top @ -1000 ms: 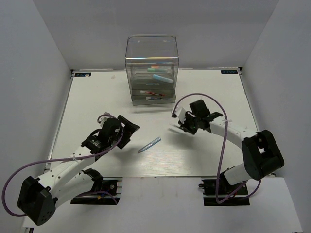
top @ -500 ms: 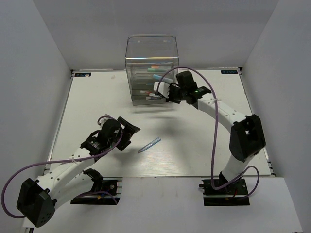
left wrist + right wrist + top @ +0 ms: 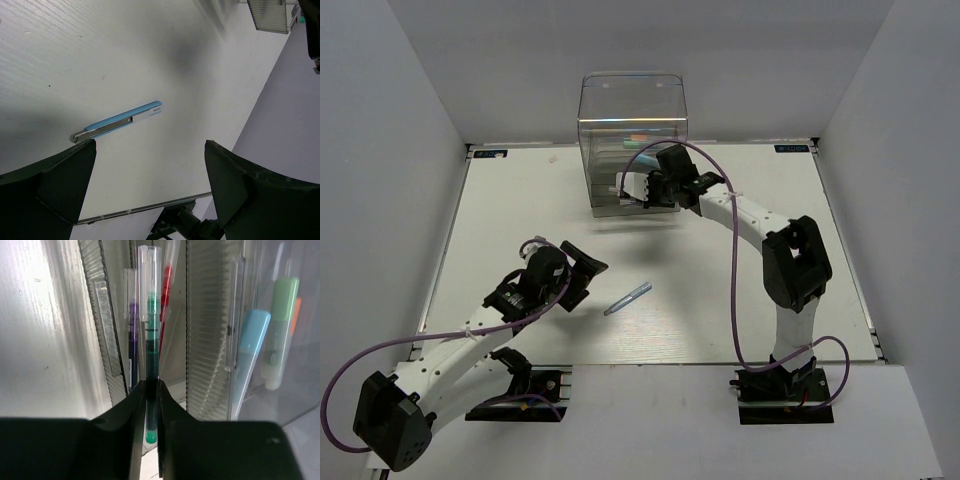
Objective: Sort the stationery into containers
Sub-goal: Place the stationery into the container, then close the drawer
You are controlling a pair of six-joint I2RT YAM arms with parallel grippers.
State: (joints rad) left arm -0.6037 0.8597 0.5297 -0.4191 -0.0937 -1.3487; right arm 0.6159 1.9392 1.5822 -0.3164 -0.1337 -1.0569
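The clear drawer unit (image 3: 632,110) stands at the back of the table. My right gripper (image 3: 642,190) is at its lower front and is shut on a green pen (image 3: 151,315), which points into a lower tray (image 3: 205,340). A red pen (image 3: 166,300) and a dark purple pen (image 3: 132,325) lie in that tray. A blue marker (image 3: 250,350), a mint-green marker (image 3: 280,330) and an orange marker (image 3: 297,310) lie in a tray above. A light-blue utility knife lies on the table. My left gripper (image 3: 582,275) is open and empty just left of it. In the left wrist view the utility knife lies just beyond my open left gripper (image 3: 150,145).
White walls enclose the table on the left, back and right. The table's front edge and the right arm's base mount (image 3: 190,225) show in the left wrist view. A corner of the drawer unit (image 3: 270,15) shows at the top right of that view.
My right arm has swung from mid-table up to the front of the drawer unit, carrying the green pen. My left arm has barely moved, and the light-blue utility knife lies where it was.
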